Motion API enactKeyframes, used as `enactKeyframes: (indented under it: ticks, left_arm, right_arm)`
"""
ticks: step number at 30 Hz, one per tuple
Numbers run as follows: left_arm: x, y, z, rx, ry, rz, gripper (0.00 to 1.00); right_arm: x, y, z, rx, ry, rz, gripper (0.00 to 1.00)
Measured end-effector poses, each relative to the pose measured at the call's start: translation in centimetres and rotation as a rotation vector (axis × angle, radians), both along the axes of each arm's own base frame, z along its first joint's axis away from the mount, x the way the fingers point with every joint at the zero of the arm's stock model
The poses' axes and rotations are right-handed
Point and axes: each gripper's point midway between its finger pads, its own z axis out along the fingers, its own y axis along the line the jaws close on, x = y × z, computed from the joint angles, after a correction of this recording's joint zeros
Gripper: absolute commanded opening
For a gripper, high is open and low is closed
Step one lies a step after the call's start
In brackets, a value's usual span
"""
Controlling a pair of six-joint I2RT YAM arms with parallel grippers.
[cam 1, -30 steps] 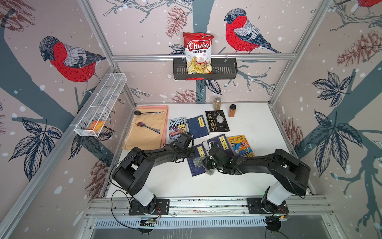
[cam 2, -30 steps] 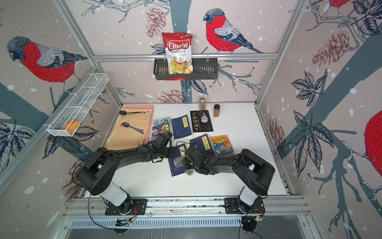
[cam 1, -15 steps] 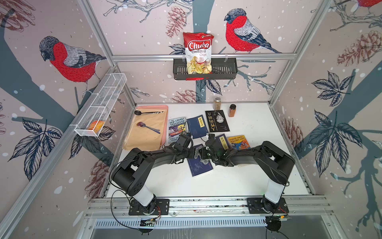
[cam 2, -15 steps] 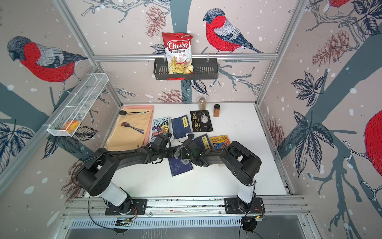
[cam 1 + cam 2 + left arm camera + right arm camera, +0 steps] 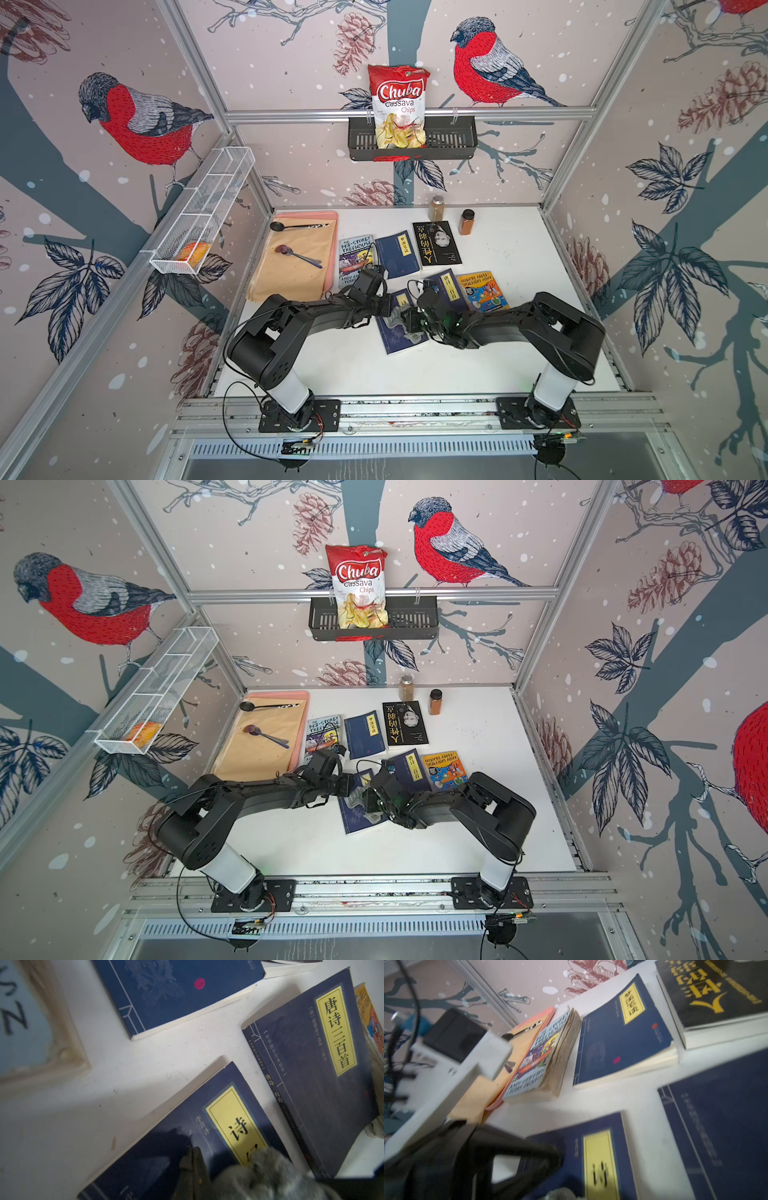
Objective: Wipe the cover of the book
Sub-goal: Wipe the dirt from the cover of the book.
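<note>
The book (image 5: 405,343) (image 5: 360,821) is dark blue with a yellow title label and lies flat near the table's front middle. A grey cloth (image 5: 397,321) (image 5: 356,798) rests on its cover. My right gripper (image 5: 412,322) (image 5: 372,803) is shut on the cloth, pressing it onto the cover. My left gripper (image 5: 380,309) (image 5: 343,786) is shut, its tips down on the book's left side. The left wrist view shows the book (image 5: 162,1159), the shut left gripper (image 5: 193,1155) and the cloth (image 5: 266,1176) beside it. In the right wrist view the book (image 5: 598,1147) shows; the right gripper's own jaws are hidden.
Other books lie close behind: a blue one (image 5: 446,289) near the right side, an orange one (image 5: 484,291), another blue one (image 5: 401,253), a black one (image 5: 440,243) and a Treehouse paperback (image 5: 355,259). A pink tray (image 5: 299,257) with spoons is left. Two spice jars (image 5: 466,221) stand at the back.
My right gripper swept the cloth up the cover toward the far end, then came back toward the middle. The left gripper and the book stayed put.
</note>
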Motion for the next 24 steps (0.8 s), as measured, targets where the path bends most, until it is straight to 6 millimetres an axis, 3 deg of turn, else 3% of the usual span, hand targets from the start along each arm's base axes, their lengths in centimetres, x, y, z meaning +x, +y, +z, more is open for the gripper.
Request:
enactKeyframes:
  ticks: [3,5,8,13,16,19,24]
  left_arm:
    - [0.1,0.0,0.0,-0.006,-0.001,0.0,0.0]
    - [0.1,0.0,0.0,-0.013,0.0,0.0,0.0]
    - [0.1,0.1,0.0,-0.032,0.005,-0.003,0.0]
    - [0.0,0.1,0.0,-0.044,0.01,-0.006,0.0]
    - [0.0,0.1,-0.1,-0.049,0.01,-0.008,0.0]
    - [0.1,0.0,-0.1,-0.052,0.005,-0.009,0.0]
    - [0.1,0.0,0.0,-0.057,-0.001,-0.01,0.0]
  right_arm:
    - [2.9,0.6,0.4,0.019,-0.022,-0.023,0.03]
    - [2.8,0.7,0.5,0.007,-0.032,-0.013,0.02]
    - [0.3,0.2,0.5,-0.031,-0.049,0.012,0.03]
    - [-6.4,-1.4,-0.1,-0.041,-0.011,0.075,0.03]
    - [-7.3,-1.8,-0.2,-0.011,0.006,0.063,0.04]
    - [-5.8,-1.1,-0.2,0.02,0.022,0.042,0.03]
    - [0.5,0.9,0.0,0.061,-0.003,0.002,0.02]
